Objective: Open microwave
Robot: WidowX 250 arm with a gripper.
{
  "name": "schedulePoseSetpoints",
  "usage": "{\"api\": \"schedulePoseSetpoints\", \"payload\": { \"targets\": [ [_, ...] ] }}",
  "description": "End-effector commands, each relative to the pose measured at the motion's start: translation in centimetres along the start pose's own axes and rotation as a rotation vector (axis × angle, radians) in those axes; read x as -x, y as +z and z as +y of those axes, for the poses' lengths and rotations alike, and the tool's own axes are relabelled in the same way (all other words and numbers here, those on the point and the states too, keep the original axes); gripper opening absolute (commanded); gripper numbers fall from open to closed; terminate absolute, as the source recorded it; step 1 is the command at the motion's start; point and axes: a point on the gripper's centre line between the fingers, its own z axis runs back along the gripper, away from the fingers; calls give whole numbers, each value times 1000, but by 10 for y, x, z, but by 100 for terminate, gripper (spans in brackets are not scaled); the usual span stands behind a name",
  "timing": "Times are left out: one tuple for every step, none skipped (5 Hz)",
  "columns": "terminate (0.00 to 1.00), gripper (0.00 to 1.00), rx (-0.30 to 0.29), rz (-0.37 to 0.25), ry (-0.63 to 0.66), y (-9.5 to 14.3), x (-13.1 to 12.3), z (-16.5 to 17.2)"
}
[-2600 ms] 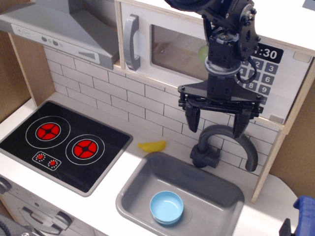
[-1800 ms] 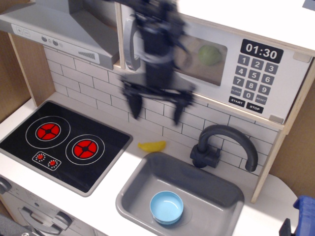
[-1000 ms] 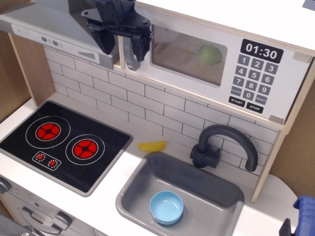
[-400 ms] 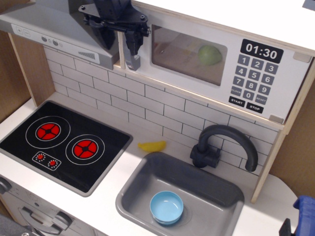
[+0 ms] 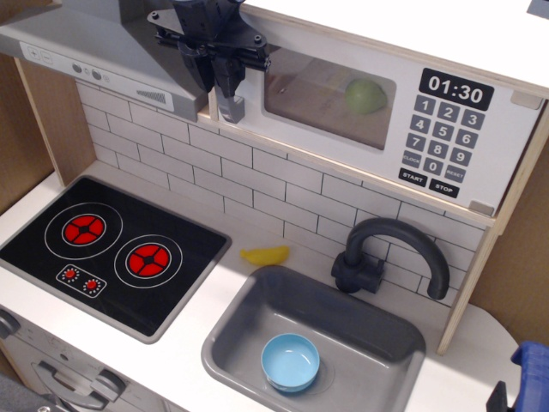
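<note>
My black two-fingered gripper [image 5: 218, 75] sits nearly closed around the grey vertical bar handle [image 5: 228, 101] of the wide white toy microwave [image 5: 377, 112], at the front of its left end, and I judge the narrow hold could slip off when I pull.

- Microwave [image 5: 377, 103]: handle mostly hidden behind the gripper [image 5: 216, 75]; top cut off.
- Blue object [image 5: 530, 365], lower right: cut off, unidentifiable.
</note>
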Motion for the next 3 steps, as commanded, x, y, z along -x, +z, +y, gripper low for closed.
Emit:
{"api": "schedulePoseSetpoints", "payload": {
  "targets": [
    [0, 0, 10, -38, -65, 18, 17, -3],
    [0, 0, 6, -2, -101, 27, 42, -13],
    [0, 100, 68, 127, -153, 40, 69, -25]
  ]
}}
